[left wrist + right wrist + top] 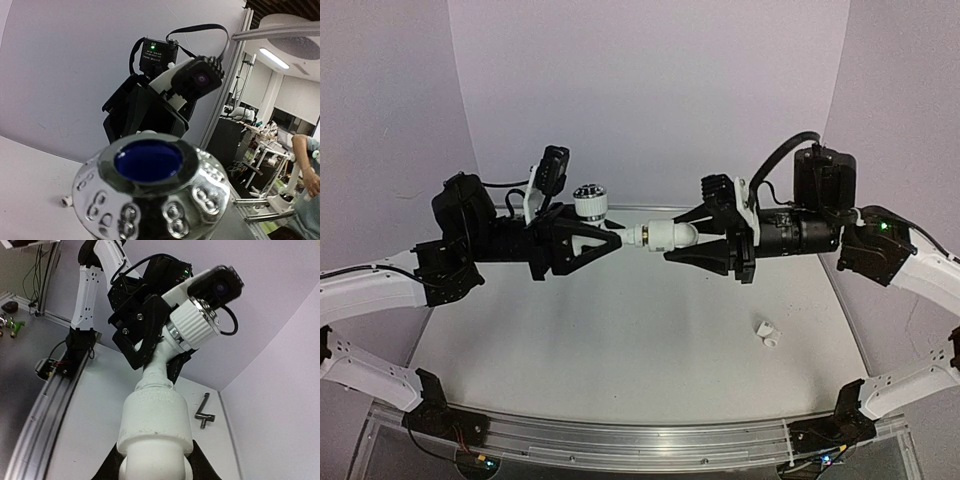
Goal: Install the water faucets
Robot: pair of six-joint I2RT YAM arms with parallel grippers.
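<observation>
My left gripper (618,238) is shut on a white water faucet (638,236), held level above the table with its spout end pointing right. The faucet's ribbed round knob (590,203) stands upward; in the left wrist view its chrome top with a blue cap (148,161) hides my fingers. My right gripper (672,240) faces it, shut on a white tubular fitting (156,417) that meets the faucet's end. The ribbed knob (197,322) shows beyond the fitting in the right wrist view. A second small white fitting (769,334) lies on the table at the right.
A dark metal crank-shaped bar (205,410) lies on the table near the back wall. An aluminium rail (620,440) runs along the near edge. White walls close in the back and both sides.
</observation>
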